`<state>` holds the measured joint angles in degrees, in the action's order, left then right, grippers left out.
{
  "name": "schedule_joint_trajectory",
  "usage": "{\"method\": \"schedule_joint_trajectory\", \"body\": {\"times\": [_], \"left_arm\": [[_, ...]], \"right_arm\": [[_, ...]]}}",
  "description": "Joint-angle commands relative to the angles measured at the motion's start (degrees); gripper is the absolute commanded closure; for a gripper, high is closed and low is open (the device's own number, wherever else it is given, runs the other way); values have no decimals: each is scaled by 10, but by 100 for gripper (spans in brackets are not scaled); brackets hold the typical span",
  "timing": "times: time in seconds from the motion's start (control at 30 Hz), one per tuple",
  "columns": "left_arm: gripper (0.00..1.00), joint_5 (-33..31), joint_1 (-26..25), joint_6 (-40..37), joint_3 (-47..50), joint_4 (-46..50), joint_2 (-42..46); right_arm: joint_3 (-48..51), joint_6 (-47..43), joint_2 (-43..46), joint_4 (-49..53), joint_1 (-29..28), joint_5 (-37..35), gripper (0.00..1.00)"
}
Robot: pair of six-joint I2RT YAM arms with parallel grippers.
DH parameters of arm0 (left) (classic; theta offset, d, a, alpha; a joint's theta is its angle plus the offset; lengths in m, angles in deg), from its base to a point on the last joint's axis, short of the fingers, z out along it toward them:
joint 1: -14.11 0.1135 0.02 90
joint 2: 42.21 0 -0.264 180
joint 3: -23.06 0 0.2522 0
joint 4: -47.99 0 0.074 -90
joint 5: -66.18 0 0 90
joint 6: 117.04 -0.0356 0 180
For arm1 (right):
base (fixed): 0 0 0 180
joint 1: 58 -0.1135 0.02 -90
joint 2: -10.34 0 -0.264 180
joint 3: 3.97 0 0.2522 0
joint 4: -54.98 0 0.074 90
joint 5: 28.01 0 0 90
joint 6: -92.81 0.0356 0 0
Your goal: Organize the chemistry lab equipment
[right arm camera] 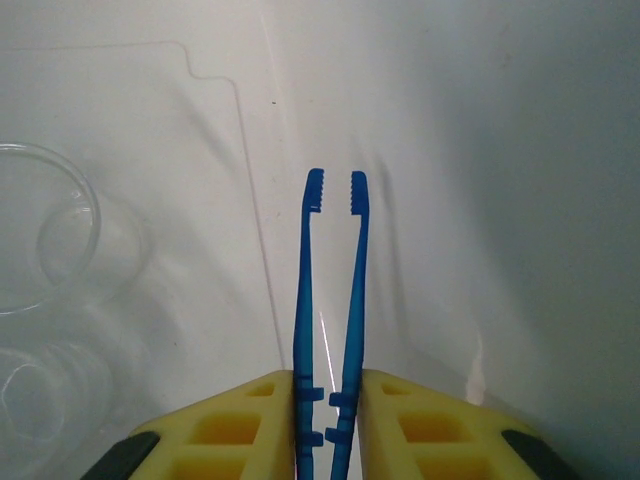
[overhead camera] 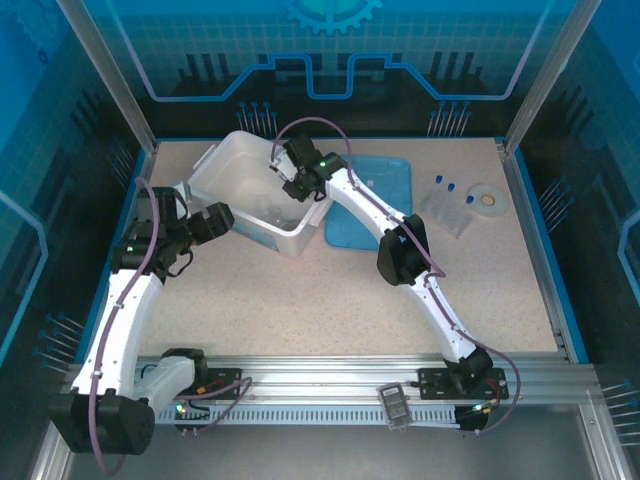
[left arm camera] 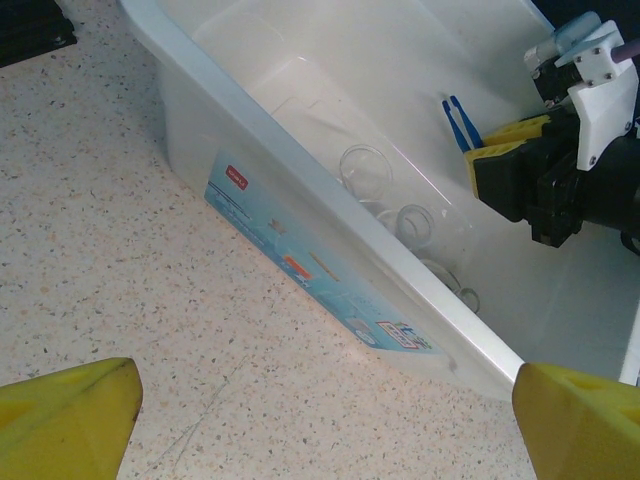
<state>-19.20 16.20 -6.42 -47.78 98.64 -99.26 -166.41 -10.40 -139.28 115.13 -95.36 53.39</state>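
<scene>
On speckled bench (overhead camera: 320, 300), back-left, a white bin (overhead camera: 262, 232); right jaws down inside it, over the right rim; left jaws just beside its near-left wall; right of bin, blue lid (overhead camera: 390, 180); further right, blue-capped tubes (overhead camera: 450, 198) beside tape ring (overhead camera: 487, 199).

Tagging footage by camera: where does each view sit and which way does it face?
Top external: above and behind the bases, looking down at the table; both arms show, right gripper inside the clear bin.
Left wrist: on the left arm, facing the bin's outer wall past its yellow fingers.
Right wrist: on the right arm, looking into the bin along its fingers clamping blue tweezers.
Shared: both wrist views show the tweezers.
</scene>
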Motion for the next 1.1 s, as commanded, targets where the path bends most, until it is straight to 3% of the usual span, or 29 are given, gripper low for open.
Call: {"method": "schedule_joint_trajectory", "body": {"times": [0.0,0.47,0.63,1.07], "left_arm": [[4,12,3,-9,7,-12,1],[4,13,3,-9,7,-14,0],[4,14,3,-9,7,-13,-1],[4,13,3,-11,8,-15,1]], "right_arm": [[8,-12,-16,8,6,13,77],[28,-17,-6,5,5,17,73],[29,-18,2,7,5,17,64],[27,-24,47,12,-18,8,54]]}}
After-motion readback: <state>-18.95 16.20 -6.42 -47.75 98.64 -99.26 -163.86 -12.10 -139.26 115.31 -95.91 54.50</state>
